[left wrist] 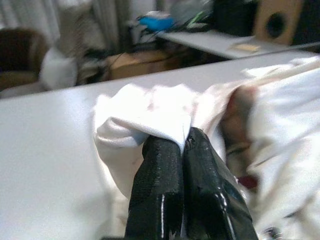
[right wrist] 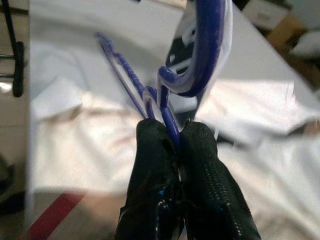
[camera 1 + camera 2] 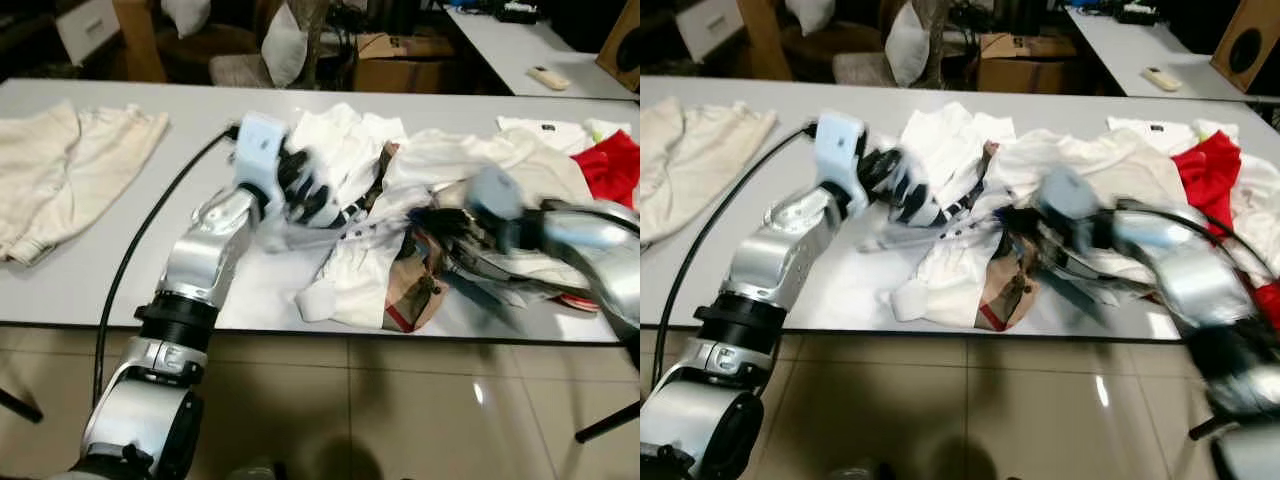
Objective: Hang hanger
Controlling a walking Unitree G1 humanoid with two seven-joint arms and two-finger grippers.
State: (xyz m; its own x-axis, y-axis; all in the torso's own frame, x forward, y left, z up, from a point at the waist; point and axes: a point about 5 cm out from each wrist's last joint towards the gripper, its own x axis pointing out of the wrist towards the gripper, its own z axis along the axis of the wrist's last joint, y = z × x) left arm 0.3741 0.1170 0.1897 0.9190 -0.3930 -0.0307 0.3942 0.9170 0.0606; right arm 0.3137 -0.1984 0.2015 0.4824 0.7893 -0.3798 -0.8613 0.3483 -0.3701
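Note:
A white garment (image 3: 350, 160) lies in a heap with a beige checked piece (image 3: 415, 290) on the white table (image 3: 120, 260). My left gripper (image 3: 305, 197) reaches over the heap and is shut on a fold of the white garment (image 1: 150, 117), its fingertips (image 1: 165, 150) pressed together. My right gripper (image 3: 437, 226) is blurred just right of it, low over the clothes. In the right wrist view it is shut (image 2: 172, 137) on the thin lower part of a blue hanger (image 2: 202, 55), whose hook curves up past the fingers.
A cream garment (image 3: 70, 170) lies flat at the table's left end, and a red one (image 3: 612, 165) at the right end. A black cable (image 3: 140, 250) trails from my left arm. Behind stand a second table with a remote (image 3: 548, 77) and a cardboard box (image 3: 385, 60).

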